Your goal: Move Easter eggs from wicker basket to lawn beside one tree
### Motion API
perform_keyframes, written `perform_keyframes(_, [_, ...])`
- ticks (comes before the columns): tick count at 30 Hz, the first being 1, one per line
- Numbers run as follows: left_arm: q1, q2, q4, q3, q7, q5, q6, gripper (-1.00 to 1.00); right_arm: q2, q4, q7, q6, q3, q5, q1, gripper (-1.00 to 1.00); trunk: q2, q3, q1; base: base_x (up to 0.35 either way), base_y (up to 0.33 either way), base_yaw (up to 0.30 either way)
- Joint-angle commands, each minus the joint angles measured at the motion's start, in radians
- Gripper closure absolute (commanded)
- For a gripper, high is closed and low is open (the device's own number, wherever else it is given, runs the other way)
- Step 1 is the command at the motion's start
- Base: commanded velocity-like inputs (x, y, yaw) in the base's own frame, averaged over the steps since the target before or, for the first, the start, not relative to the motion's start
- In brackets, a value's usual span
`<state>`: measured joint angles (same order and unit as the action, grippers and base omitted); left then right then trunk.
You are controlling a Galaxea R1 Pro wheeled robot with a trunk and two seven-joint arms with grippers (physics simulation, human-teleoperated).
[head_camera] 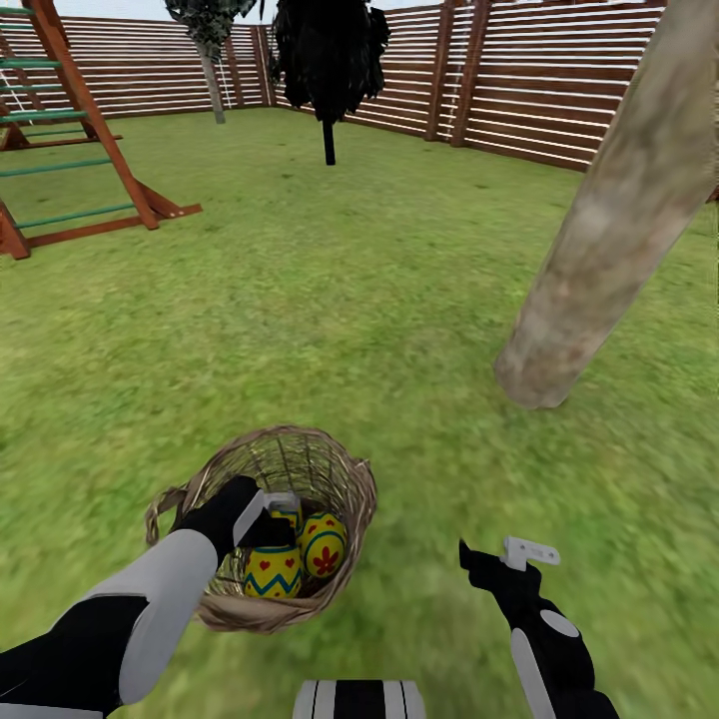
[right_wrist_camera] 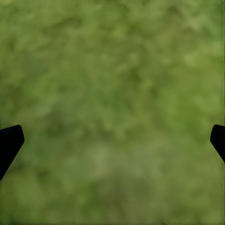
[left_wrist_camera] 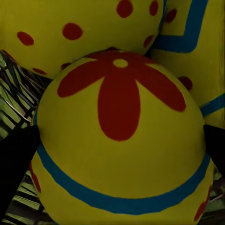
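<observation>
glossy flower egg (left_wrist_camera: 119, 140) | left end effector (head_camera: 272, 514) straddling, grip unclear | right end effector (right_wrist_camera: 112, 140) spread

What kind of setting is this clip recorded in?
A simulated fenced back garden, it seems: grass lawn, slatted wooden fence, a wooden playset and a tree trunk.

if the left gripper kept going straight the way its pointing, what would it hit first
Most likely the flower-marked egg, which sits between the left gripper's open fingers inside the basket. Two more eggs lie just behind it. Whether the pads already touch the shell is unclear.
</observation>
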<state>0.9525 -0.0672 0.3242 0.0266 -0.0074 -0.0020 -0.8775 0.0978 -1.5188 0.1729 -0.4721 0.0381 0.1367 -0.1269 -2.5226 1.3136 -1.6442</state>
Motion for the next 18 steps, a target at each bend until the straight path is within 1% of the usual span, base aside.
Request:
perform_keyframes(1, [0.000,0.000,0.002,0.003,0.000,-0.001,-0.008,1.00,0.000,-0.001,0.007,-0.004,0.000,0.011,0.000,-1.00,0.000,-0.003,0.001,0.000,0.000,0.000])
perform_keyframes(11, [0.000,0.000,-0.001,0.003,-0.001,-0.002,-0.013,1.00,0.000,-0.001,0.007,-0.003,0.000,0.011,0.000,-1.00,0.002,-0.042,0.005,0.000,0.000,0.000])
perform_keyframes(16, [0.000,0.000,-0.001,0.003,-0.003,-0.001,-0.054,1.00,0.000,-0.001,0.007,-0.003,0.000,0.011,0.000,-1.00,0.003,-0.061,0.007,0.000,0.000,0.000])
perform_keyframes(18, [0.000,0.000,-0.001,0.002,-0.004,-0.001,-0.059,1.00,0.000,-0.001,0.007,-0.003,0.000,0.011,0.000,-1.00,0.004,-0.069,0.008,0.000,0.000,0.000])
